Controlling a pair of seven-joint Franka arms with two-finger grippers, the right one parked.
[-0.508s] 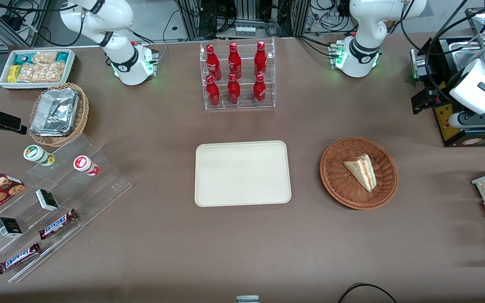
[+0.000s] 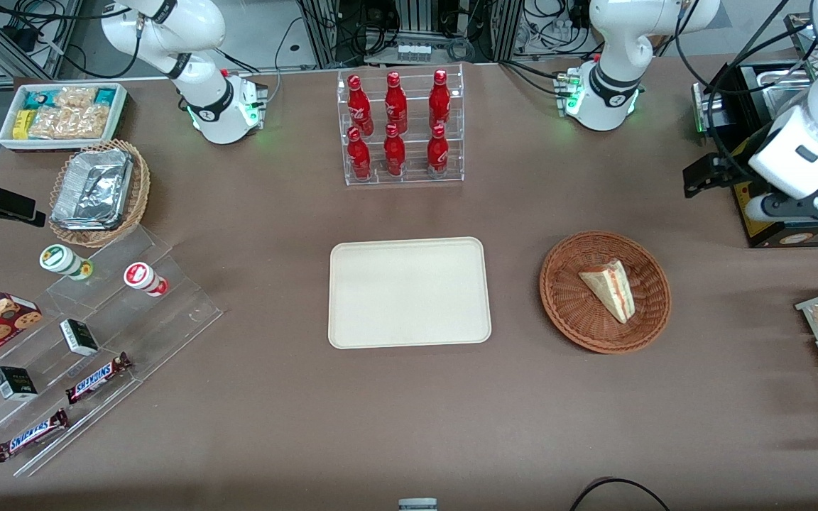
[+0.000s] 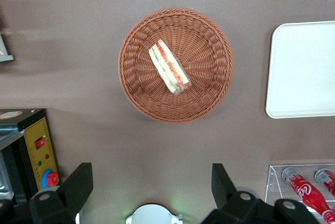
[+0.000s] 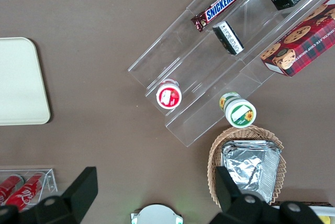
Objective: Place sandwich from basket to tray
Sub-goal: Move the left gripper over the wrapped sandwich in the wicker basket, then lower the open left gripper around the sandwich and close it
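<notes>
A: Where's the triangular pale-bread sandwich (image 2: 609,287)?

B: Lying in the round reddish-brown wicker basket (image 2: 566,312), beside the cream rectangular tray (image 2: 409,292).

A: And the gripper (image 3: 152,190)?

B: High above the table toward the working arm's end, fingers spread wide, empty.

A: Handling?

B: Probably light and squashy; pinch gently across the bread faces.

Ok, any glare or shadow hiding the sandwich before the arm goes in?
Front view: even light, the sandwich shows clearly in the basket; the tray is bright but not washed out. Left wrist view: the sandwich is crisp, no glare; the gripper, high over the table farther from the front camera than the basket, has its jaws open and dark.
</notes>
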